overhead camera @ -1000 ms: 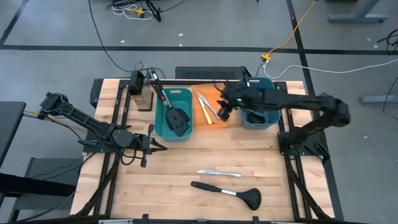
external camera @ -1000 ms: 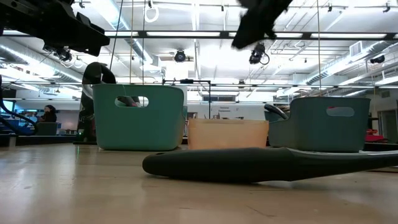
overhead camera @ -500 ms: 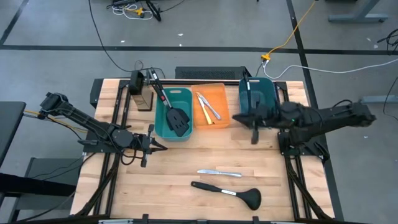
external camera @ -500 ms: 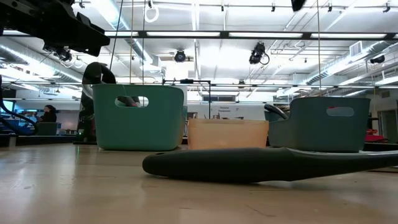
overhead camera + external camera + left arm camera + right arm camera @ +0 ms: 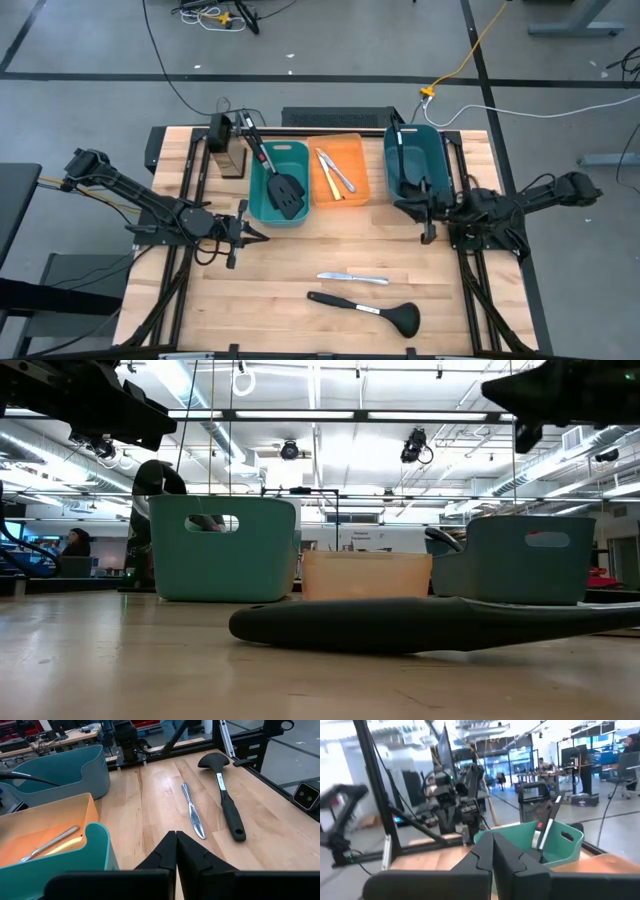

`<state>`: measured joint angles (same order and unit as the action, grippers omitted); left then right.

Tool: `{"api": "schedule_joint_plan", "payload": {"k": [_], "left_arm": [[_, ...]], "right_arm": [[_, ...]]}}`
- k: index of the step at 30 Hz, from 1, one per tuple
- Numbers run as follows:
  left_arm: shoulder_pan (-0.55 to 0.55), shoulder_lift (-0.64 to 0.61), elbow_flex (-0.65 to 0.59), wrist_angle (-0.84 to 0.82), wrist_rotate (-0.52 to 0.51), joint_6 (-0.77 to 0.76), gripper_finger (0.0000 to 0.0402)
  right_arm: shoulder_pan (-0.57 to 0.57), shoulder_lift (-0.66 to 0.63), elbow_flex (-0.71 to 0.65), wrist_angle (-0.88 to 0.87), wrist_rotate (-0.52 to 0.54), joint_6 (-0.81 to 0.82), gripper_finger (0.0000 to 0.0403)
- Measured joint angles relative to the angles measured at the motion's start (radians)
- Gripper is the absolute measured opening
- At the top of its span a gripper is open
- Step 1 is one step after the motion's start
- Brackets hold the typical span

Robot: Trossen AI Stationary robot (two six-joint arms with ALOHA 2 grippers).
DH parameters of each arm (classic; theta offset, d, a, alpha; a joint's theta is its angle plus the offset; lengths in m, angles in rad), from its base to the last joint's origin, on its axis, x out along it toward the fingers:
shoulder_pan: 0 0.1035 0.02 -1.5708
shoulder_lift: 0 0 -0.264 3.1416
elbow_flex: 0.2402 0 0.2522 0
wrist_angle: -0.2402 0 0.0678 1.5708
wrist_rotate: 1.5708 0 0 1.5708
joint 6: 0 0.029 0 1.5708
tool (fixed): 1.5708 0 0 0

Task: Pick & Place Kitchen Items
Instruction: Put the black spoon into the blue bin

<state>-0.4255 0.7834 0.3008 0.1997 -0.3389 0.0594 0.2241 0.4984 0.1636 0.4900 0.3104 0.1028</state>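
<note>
A black ladle (image 5: 365, 310) and a silver table knife (image 5: 352, 278) lie flat on the wooden table near its front; the left wrist view shows the ladle (image 5: 225, 795) and the knife (image 5: 194, 815) too. Black spatulas with red-marked handles (image 5: 275, 175) lean in the teal bin (image 5: 300, 215). Silver knives (image 5: 335, 172) lie in the orange bin (image 5: 355, 140). Another ladle's handle (image 5: 397, 150) rests in the dark teal bin (image 5: 440, 150). My left gripper (image 5: 262, 235) is shut and holds nothing, just in front of the teal bin. My right gripper (image 5: 405, 206) is shut and holds nothing, raised by the dark teal bin's near edge.
The three bins stand in a row at the table's far side. A black box (image 5: 232, 155) stands at the far left beside the teal bin. Bare wood lies between the bins and the loose knife. My right arm (image 5: 560, 395) hangs high above the table.
My right gripper has drawn back from above the orange bin toward the table's right edge and a little nearer, ending by the dark teal bin's near edge. The utensils on the table and in the bins have stayed where they were.
</note>
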Motion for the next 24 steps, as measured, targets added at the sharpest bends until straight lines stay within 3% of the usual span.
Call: {"api": "schedule_joint_plan", "payload": {"k": [5,12,16,20,24], "left_arm": [[0.0,0.0,0.0,0.0,0.0,0.0,0.0011],[0.0,0.0,0.0,-0.001,0.0,0.005,0.0014],[0.0,0.0,0.0,-0.007,0.0,0.005,0.0008],[0.0,0.0,0.0,-0.007,0.0,0.006,0.0007],[0.0,0.0,0.0,-0.007,0.0,0.005,0.0016]], "right_arm": [[0.0,-0.062,-0.055,-0.015,0.002,0.032,0.0004],[0.047,-0.001,-0.01,-0.091,-0.04,0.115,0.001],[0.137,0.177,0.154,-0.286,0.005,0.198,0.0009],[0.218,0.419,0.415,-0.571,0.019,0.311,0.0017],[0.279,0.662,0.667,-0.858,-0.029,0.465,0.005]]}}
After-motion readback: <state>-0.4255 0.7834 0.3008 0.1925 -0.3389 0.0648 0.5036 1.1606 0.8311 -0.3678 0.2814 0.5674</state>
